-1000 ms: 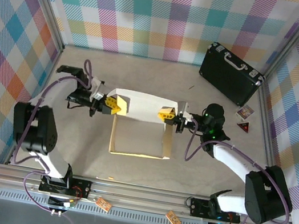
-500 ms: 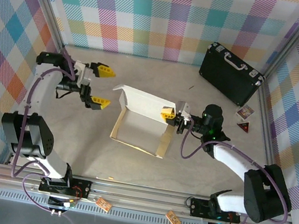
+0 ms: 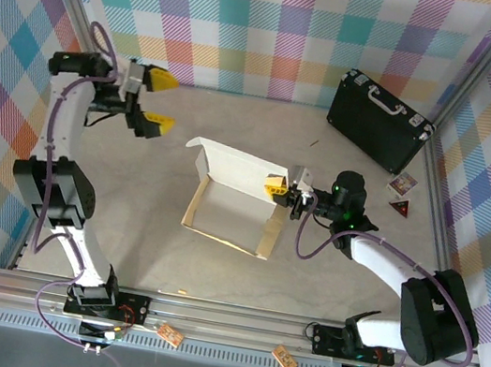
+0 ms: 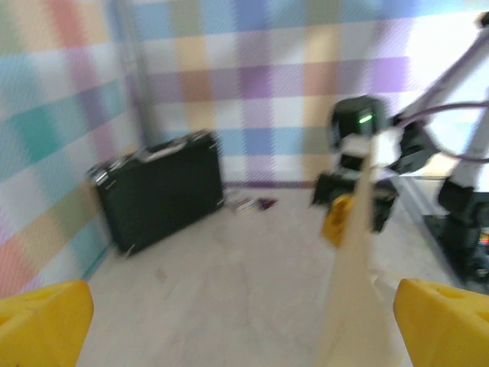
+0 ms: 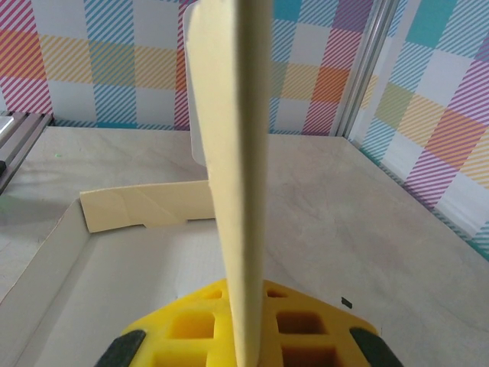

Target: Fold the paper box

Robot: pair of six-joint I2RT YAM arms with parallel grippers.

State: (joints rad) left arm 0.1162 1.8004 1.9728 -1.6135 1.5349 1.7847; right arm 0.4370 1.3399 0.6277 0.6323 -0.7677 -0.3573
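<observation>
Change since one second ago: the left gripper has let go of the left end of the paper box and drawn back to the far-left corner of the table. Its yellow fingers now stand spread wide with nothing between them. Over the same interval the box has swung slightly out of square, and its near edge now runs at a slant across the table.

The right gripper has stayed in place. It is clamped on the right end of the box's upright rear flap; in the right wrist view the thin tan flap stands edge-on between its fingers.

The box lies at mid-table as an open shallow tray, white inside, with low tan walls on the left, near and right sides. Nothing lies in it. A black briefcase is closed and rests by the far-right corner, well apart from the box.

Bare table lies between the left gripper and the box, and along the near side toward the arm bases. Two small cards lie by the right wall, behind the right arm.
</observation>
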